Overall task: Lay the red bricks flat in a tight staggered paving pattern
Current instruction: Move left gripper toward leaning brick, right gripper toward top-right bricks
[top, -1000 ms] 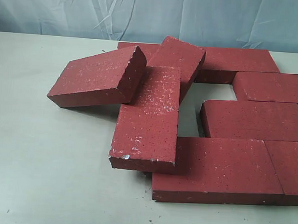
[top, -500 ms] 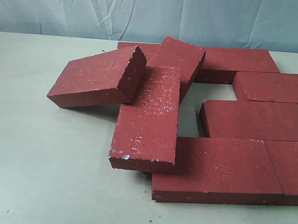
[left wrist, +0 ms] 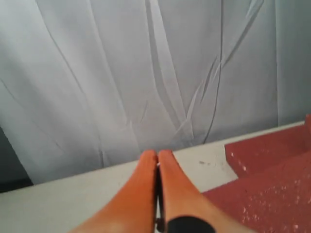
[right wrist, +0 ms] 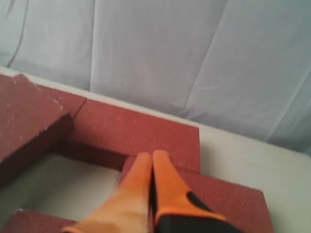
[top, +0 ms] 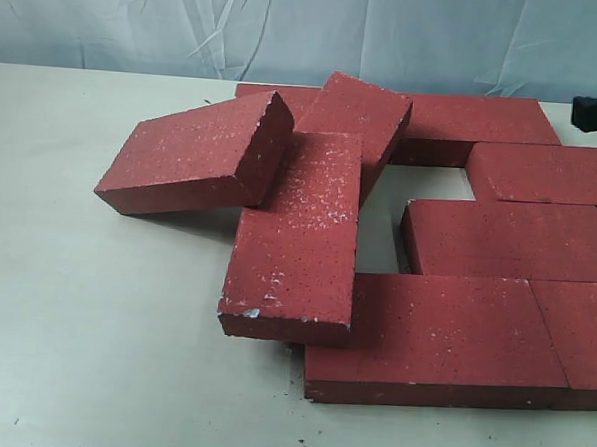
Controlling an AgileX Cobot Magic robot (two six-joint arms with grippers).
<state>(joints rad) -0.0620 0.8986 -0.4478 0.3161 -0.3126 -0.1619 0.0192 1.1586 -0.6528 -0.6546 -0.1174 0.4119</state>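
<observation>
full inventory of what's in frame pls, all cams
red bricks: about nine, dark red with whitish flecks, clustered from the centre to the right of the table. Roughly six lie flat. Three on the left of the cluster are tilted and propped on their neighbours.
table: one, pale off-white, under the bricks.
cloth backdrop: one, light blue-grey, wrinkled, behind the table.
left gripper: one, orange, shut and empty. It shows only in its own wrist view, above the table beside some bricks.
right gripper: one, orange and black, shut and empty, above the back bricks. It sits at the upper right edge of the exterior view.
</observation>
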